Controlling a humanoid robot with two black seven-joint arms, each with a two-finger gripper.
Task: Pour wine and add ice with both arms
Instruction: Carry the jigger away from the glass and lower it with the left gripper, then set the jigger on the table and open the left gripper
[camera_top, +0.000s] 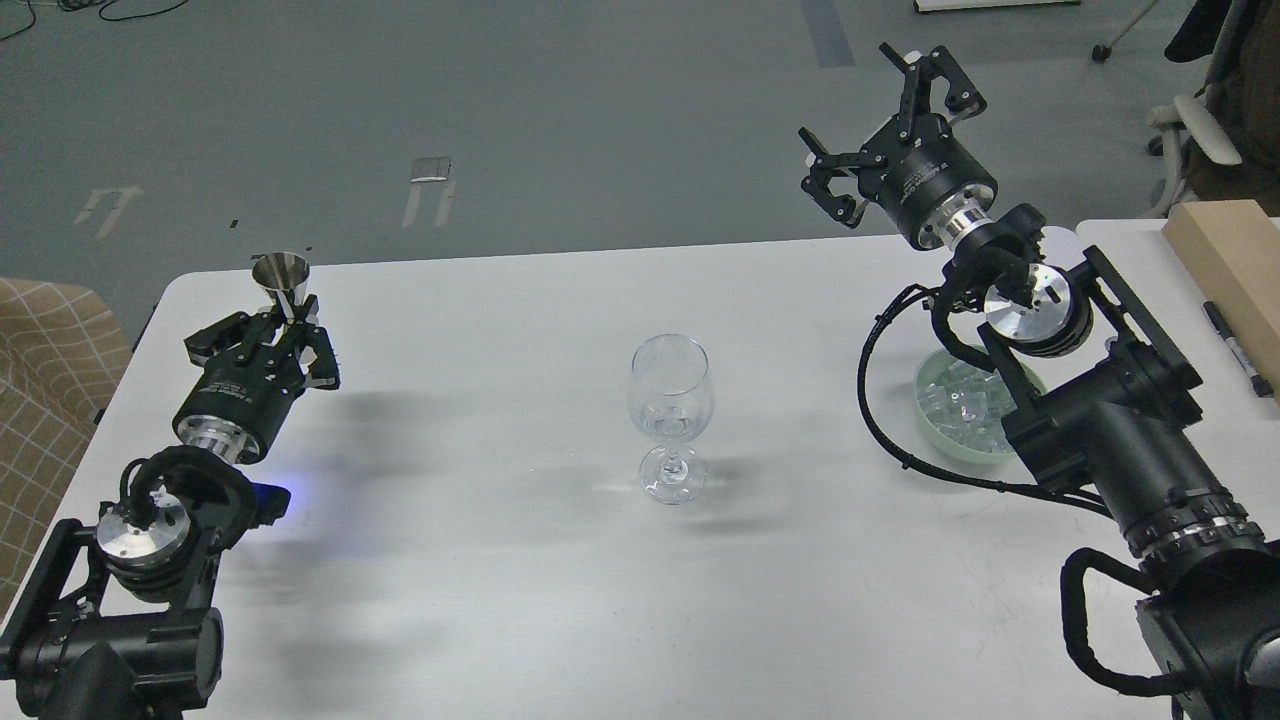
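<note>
A wine glass (670, 415) stands mid-table (500, 600), with the bowl (935, 440) of ice (960, 405) to its right.

Right arm (1100, 440) hides part of ice (955, 400); pen (1238, 350) near right edge

Two black jointed arms, left arm (150, 560) and right arm (1110, 440), with silver joint discs, looped black cables, ribbed collars, white-lettered black grippers.

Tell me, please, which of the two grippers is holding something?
The left gripper: it is closed on a small metal cup, while the right gripper hangs spread open and empty.
</note>
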